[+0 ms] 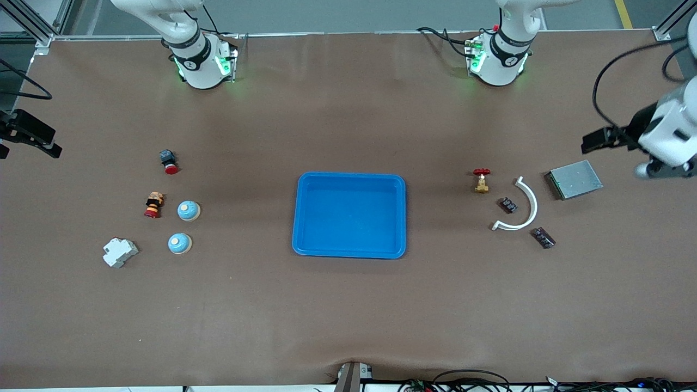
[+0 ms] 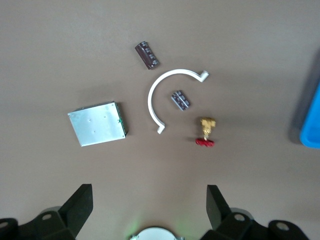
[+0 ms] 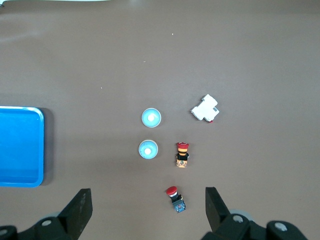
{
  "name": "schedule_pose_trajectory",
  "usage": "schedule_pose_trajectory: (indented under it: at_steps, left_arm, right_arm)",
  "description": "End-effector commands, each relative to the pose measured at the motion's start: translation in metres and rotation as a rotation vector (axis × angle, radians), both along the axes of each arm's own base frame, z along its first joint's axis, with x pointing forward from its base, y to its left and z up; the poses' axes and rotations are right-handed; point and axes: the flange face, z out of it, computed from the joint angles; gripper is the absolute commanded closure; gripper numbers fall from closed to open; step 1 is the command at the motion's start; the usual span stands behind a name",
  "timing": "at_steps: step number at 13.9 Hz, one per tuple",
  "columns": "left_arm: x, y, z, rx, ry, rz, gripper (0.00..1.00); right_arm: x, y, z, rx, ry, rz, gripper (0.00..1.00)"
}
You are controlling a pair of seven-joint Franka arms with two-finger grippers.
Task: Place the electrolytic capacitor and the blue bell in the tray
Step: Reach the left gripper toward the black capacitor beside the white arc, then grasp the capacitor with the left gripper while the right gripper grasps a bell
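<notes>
Brown tabletop with an empty shallow bright-blue plastic tray (image 1: 349, 214) mid-table; two small, light, smooth-domed blue bells (image 1: 188, 210) and two dark ribbed capacitors (image 1: 509, 205) look best pinched across their sides, while left gripper (image 2: 149, 202) and right gripper (image 3: 148, 204) hover with fingers apart.

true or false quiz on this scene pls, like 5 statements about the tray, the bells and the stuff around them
1. The blue tray holds nothing. True.
2. Two blue bells sit toward the right arm's end of the table. True.
3. The grey metal box lies inside the tray. False: it rests on the table toward the left arm's end.
4. The left gripper grips the white curved piece. False: its fingers are open, and the piece lies on the table.
5. The right gripper has open fingers and holds nothing. True.
</notes>
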Motion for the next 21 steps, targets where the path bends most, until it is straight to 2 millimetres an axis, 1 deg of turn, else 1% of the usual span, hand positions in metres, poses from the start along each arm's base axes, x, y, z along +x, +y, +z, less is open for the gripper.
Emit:
schedule_pose_trajectory:
  at_steps: [1, 2, 3, 4, 5, 7, 9, 10, 11, 12, 13, 14, 15, 16, 17, 18, 21]
  left_arm:
    - [-0.014, -0.006, -0.049, 0.024, -0.001, 0.089, 0.0]
    - [-0.016, -0.012, -0.072, 0.022, 0.031, 0.131, 0.0]
    - [-0.02, -0.013, -0.095, 0.015, 0.041, 0.154, 0.0]
    - [-0.028, -0.014, -0.118, 0.016, 0.044, 0.153, 0.0]
    - [-0.036, -0.016, -0.137, 0.013, 0.025, 0.156, 0.0]
    - [-0.044, -0.016, -0.169, 0.001, -0.011, 0.167, 0.0]
    - [-0.051, -0.016, -0.192, -0.006, -0.059, 0.175, 0.0]
    - [-0.052, -0.016, -0.201, -0.015, -0.08, 0.182, 0.0]
    - [-0.052, -0.016, -0.213, -0.038, -0.079, 0.207, 0.0]
    - [-0.052, -0.015, -0.222, -0.07, -0.078, 0.25, 0.0]
    - [-0.052, -0.016, -0.232, -0.1, -0.07, 0.299, 0.0]
    - [-0.052, -0.017, -0.24, -0.108, -0.066, 0.32, 0.04]
    - [-0.052, -0.017, -0.252, -0.104, -0.051, 0.343, 0.08]
    - [-0.051, -0.018, -0.262, -0.097, -0.048, 0.385, 0.16]
    - [-0.049, -0.019, -0.272, -0.087, -0.043, 0.449, 0.2]
    - [-0.047, -0.022, -0.282, -0.078, -0.033, 0.49, 0.23]
    - [-0.044, -0.018, -0.309, -0.072, -0.043, 0.512, 0.23]
  right_arm:
    - [-0.009, -0.002, 0.005, 0.004, -0.006, -0.005, 0.0]
    - [-0.009, -0.002, 0.004, 0.004, -0.005, -0.005, 0.0]
    - [-0.009, -0.002, 0.004, 0.004, -0.005, -0.005, 0.0]
    - [-0.009, -0.002, 0.004, 0.004, -0.005, -0.007, 0.0]
    - [-0.009, -0.002, 0.004, 0.004, -0.001, -0.007, 0.0]
    - [-0.008, 0.0, 0.002, 0.005, 0.002, -0.01, 0.0]
    - [-0.006, 0.003, -0.003, 0.006, 0.008, -0.01, 0.0]
    - [-0.004, 0.004, -0.013, 0.006, 0.019, -0.013, 0.0]
    - [0.001, 0.009, -0.031, 0.008, 0.018, -0.032, 0.0]
    - [0.007, 0.024, -0.062, 0.011, 0.021, -0.04, 0.0]
    - [0.011, 0.026, -0.1, 0.009, 0.024, -0.037, 0.0]
    - [0.012, 0.029, -0.136, 0.009, 0.021, -0.031, 0.0]
    - [0.008, 0.031, -0.173, 0.005, 0.023, -0.027, 0.0]
    - [0.005, 0.033, -0.201, 0.003, 0.029, -0.022, 0.0]
    - [0.001, 0.032, -0.228, 0.002, 0.044, -0.023, 0.0]
    - [-0.002, 0.032, -0.255, 0.001, 0.05, -0.025, 0.0]
    - [-0.022, 0.035, -0.315, 0.0, 0.009, -0.028, 0.0]
